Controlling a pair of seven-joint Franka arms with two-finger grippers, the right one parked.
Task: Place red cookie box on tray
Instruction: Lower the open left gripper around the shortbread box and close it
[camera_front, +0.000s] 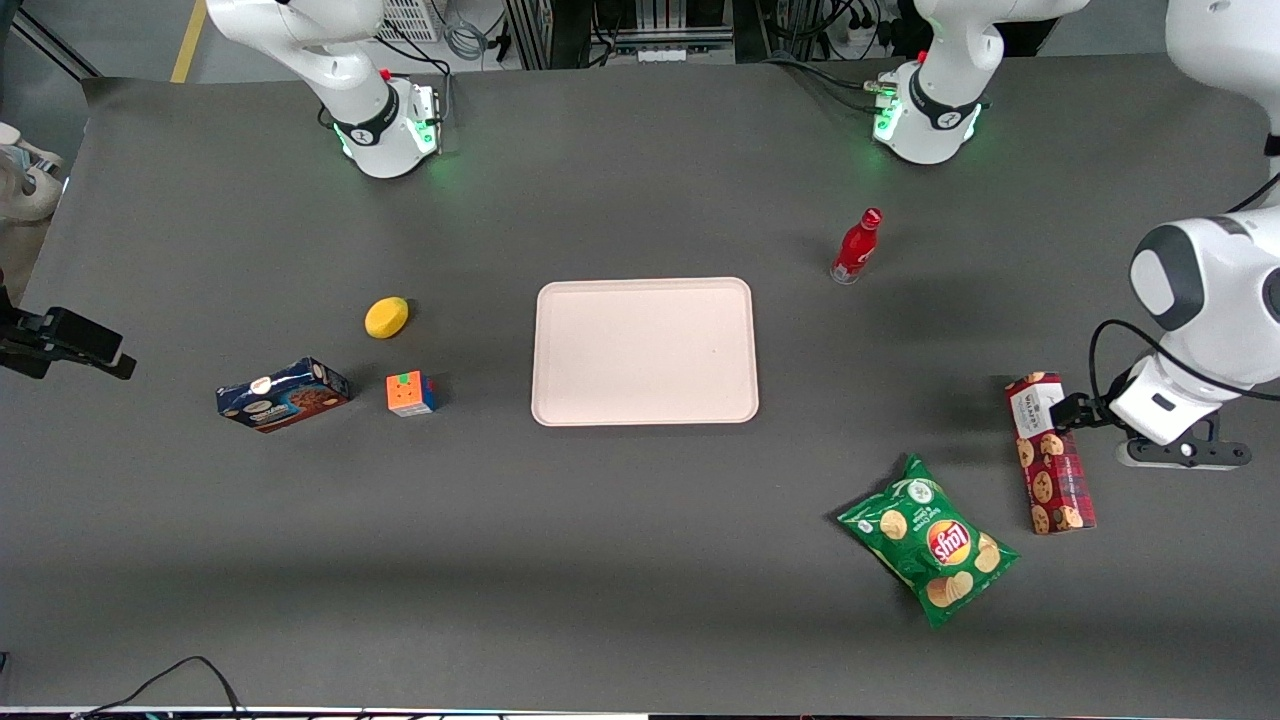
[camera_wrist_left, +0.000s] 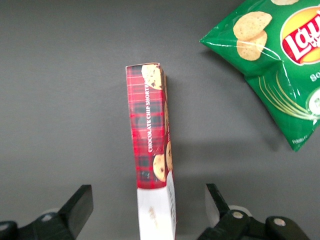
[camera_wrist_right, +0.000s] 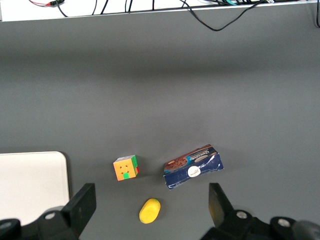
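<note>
- Front view: the tray (camera_front: 645, 350) is seen mid-table with nothing on it. The red cookie box (camera_front: 1048, 452) lies flat on the dark table (camera_front: 640, 560) toward the working arm's end, at 4 o'clock from the tray, beside the chip bag (camera_front: 928, 540).
- Left wrist view: the gripper (camera_wrist_left: 147, 210) is held wide, its fingers (camera_wrist_left: 77, 205) apart from the red cookie box's (camera_wrist_left: 150, 145) white-label end, which lies between them.

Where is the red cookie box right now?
The red cookie box lies flat on the table toward the working arm's end, beside the green chip bag and away from the tray. The open gripper straddles its white-label end.
</note>
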